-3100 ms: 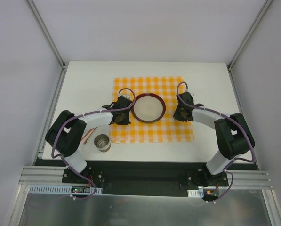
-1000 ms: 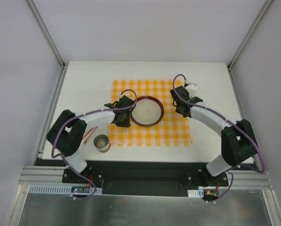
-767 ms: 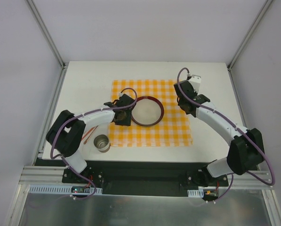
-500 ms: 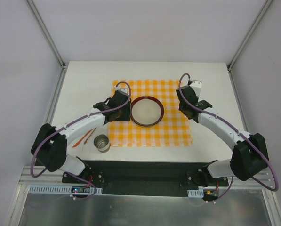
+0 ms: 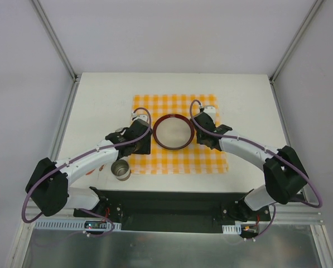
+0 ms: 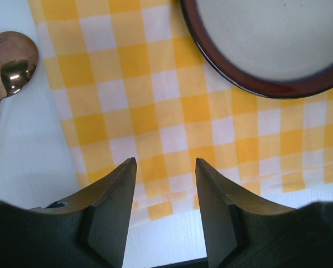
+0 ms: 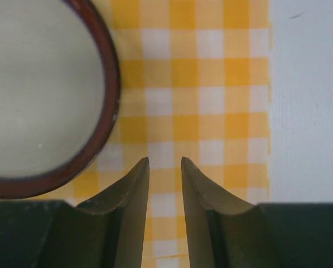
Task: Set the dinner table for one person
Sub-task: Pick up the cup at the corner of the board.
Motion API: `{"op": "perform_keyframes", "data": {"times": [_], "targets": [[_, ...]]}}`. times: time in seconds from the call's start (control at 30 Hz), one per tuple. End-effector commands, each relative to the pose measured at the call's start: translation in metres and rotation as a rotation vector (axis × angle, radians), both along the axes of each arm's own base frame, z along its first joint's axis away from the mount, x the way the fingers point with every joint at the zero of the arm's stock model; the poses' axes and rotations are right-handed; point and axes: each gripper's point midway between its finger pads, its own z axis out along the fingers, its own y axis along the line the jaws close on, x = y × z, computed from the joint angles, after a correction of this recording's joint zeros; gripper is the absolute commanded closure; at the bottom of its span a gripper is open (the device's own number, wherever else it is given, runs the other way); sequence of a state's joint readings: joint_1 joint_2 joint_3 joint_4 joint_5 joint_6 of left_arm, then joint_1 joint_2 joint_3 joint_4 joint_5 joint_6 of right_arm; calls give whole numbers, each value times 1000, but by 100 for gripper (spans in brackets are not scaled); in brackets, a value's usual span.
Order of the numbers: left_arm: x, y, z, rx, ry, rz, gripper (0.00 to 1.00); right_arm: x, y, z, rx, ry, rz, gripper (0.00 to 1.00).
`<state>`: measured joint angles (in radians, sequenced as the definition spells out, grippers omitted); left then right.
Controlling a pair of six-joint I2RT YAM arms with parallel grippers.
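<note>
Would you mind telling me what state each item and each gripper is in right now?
plate: empty, resting flat on the checkered mat.
checkered mat: spread flat on the dinner table.
cup: upright on the table, off the mat.
spoon: lying on the table, left of the mat.
left gripper: open, empty, above the mat.
right gripper: narrowly open, empty, beside the plate.

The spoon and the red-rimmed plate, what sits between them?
Left wrist view: between spoon and plate lie only a strip of white table and the orange-checked cloth.
</note>
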<state>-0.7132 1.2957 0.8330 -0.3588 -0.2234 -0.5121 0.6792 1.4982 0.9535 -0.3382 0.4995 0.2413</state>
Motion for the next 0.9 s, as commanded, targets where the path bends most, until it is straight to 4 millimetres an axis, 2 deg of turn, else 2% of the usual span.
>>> {"op": "perform_keyframes", "data": {"times": [0.0,0.03,0.13,0.17,0.2,0.23,0.27,0.4,0.53,0.7,0.87], "targets": [[2,12,11,16,-61,47,52,9,40,33,45,-58,109,68],[3,14,15,19,-81,55,51,6,55,40,47,-69,146,68],[6,18,23,26,-114,59,48,-6,82,42,19,-68,222,68],[9,19,25,32,-126,65,47,-4,91,52,15,-92,231,68],[12,19,30,31,-137,66,47,-13,101,53,-4,-91,264,68],[14,18,30,44,-139,58,47,-14,105,50,-30,-89,270,68],[17,18,31,47,-140,59,47,-14,111,59,-39,-109,276,68],[32,23,29,59,-117,83,46,-28,135,64,-61,-128,328,68],[42,32,22,59,-75,108,46,-37,141,65,-61,-139,338,67],[50,39,15,65,-41,124,50,-42,139,61,-74,-141,331,67],[45,46,9,74,-25,138,49,-34,122,69,-144,-182,294,66]]}}
